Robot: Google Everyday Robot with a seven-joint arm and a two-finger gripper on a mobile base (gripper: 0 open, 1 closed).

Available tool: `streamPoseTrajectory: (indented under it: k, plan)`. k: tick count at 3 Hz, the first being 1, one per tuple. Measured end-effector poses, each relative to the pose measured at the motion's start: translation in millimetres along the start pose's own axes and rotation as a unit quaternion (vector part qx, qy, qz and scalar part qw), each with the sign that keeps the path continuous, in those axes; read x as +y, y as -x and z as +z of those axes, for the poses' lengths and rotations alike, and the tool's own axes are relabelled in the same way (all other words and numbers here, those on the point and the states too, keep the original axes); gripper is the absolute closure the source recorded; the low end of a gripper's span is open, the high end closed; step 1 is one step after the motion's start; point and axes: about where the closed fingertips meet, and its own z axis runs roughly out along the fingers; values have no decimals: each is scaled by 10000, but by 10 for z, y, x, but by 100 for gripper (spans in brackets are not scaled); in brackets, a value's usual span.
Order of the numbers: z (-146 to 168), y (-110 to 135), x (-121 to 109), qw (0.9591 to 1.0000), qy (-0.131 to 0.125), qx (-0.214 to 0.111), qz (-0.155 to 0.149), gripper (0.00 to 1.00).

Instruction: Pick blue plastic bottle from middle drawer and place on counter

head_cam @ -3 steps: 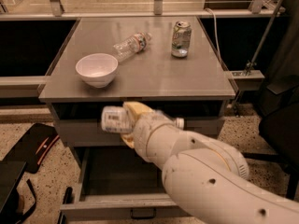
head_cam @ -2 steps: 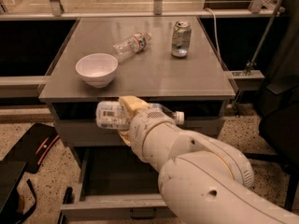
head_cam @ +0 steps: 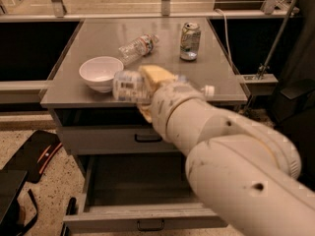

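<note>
My gripper (head_cam: pixel 143 86) is shut on the blue plastic bottle (head_cam: pixel 126 85), a stubby see-through bottle with a pale label. It holds the bottle on its side above the front edge of the counter (head_cam: pixel 162 43), just right of the white bowl. My large white arm (head_cam: pixel 221 146) fills the lower right and hides part of the cabinet front. The middle drawer (head_cam: pixel 142 218) stands pulled open below, and the part of its dark inside that I can see holds nothing.
A white bowl (head_cam: pixel 100 73) sits at the counter's front left. A slim clear bottle with a red-and-white label (head_cam: pixel 138 46) lies behind it. A green-and-white can (head_cam: pixel 190 41) stands at the back right. A closed drawer (head_cam: pixel 113 139) sits above the open one.
My gripper has risen with the bottle from in front of the cabinet face up above the level of the counter's front edge.
</note>
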Motion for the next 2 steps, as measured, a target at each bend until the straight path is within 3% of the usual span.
streamPoseTrajectory:
  k: [1,2]
  plan:
    - [42,-124,-792,9982,-466,-14,-389,100]
    - [150,-362,-1345,9967,-490,5,-641,100]
